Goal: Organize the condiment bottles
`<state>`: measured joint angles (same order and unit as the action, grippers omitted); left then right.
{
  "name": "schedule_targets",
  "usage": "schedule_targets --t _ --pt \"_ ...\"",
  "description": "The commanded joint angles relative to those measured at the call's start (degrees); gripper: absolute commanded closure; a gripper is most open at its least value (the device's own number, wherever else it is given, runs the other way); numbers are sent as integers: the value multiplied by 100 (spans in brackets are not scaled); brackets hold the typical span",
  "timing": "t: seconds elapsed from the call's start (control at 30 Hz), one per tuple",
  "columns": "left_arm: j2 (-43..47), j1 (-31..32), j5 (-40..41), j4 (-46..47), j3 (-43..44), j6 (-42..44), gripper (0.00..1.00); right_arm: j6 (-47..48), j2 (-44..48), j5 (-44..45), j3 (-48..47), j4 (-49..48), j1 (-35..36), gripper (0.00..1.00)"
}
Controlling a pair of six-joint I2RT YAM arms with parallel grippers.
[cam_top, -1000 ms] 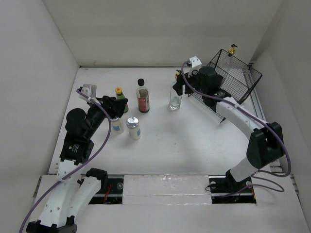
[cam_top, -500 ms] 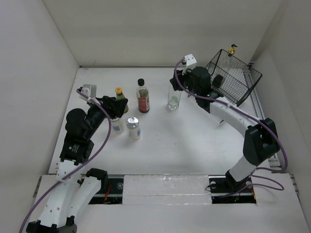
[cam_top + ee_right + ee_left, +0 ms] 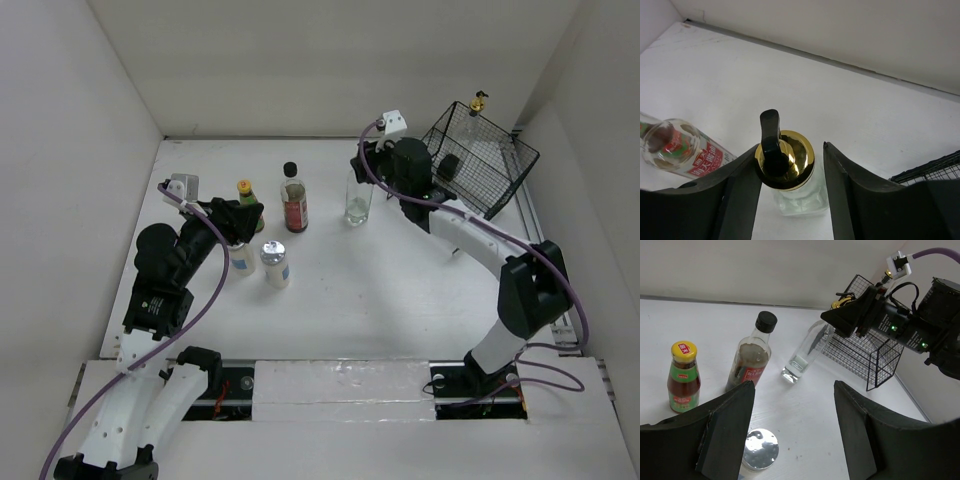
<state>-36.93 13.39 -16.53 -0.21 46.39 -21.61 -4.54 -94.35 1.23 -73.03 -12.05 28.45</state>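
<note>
Condiment bottles stand upright on a white table (image 3: 330,300), seen from above. Four are grouped left of centre. The yellow-capped bottle (image 3: 245,196) and the black-capped bottle (image 3: 293,205) stand near each other toward the back. In front of them are a short white bottle (image 3: 240,264) and, just beside it, a second white bottle (image 3: 275,266) with its silver cap showing.

Your left gripper (image 3: 793,385) hovers over the first white bottle. Its fingers are apart and it holds nothing.

A clear glass bottle (image 3: 358,205) with a gold pourer stands to the right of the black-capped bottle, near the black wire basket (image 3: 505,170). Your right gripper (image 3: 789,152) sits over its top, fingers close on either side of the neck. One finger meets the gold cap and a thin gap shows by the other. You cannot tell from these views whether it is actually clamping the bottle.

Another clear bottle (image 3: 476,112) stands at the basket's far corner. Whether it is inside or just behind the wire is unclear.
</note>
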Motion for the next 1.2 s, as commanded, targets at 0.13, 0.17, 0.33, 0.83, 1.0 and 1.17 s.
schedule_targets --t 0.13,0.17,0.33,0.83,1.0,1.17 --pt "63 -29 -113 293 -51 -45 40 -39 -102 131 -132 -525 56 67" --pt "63 -29 -113 293 -51 -45 40 -39 -102 192 -71 -613 56 73" --pt "63 -29 -113 293 -51 -45 40 -258 425 123 -34 -947 56 80" --pt "63 -29 -113 293 -51 -45 40 -724 1875 0 -2249 915 -2000 82" --pt "11 -29 -113 293 -51 -45 40 -830 1692 60 -3004 1511 -2948 82" --pt "10 -29 -113 293 -51 -45 40 -830 1235 113 -3743 1723 -3503 82"
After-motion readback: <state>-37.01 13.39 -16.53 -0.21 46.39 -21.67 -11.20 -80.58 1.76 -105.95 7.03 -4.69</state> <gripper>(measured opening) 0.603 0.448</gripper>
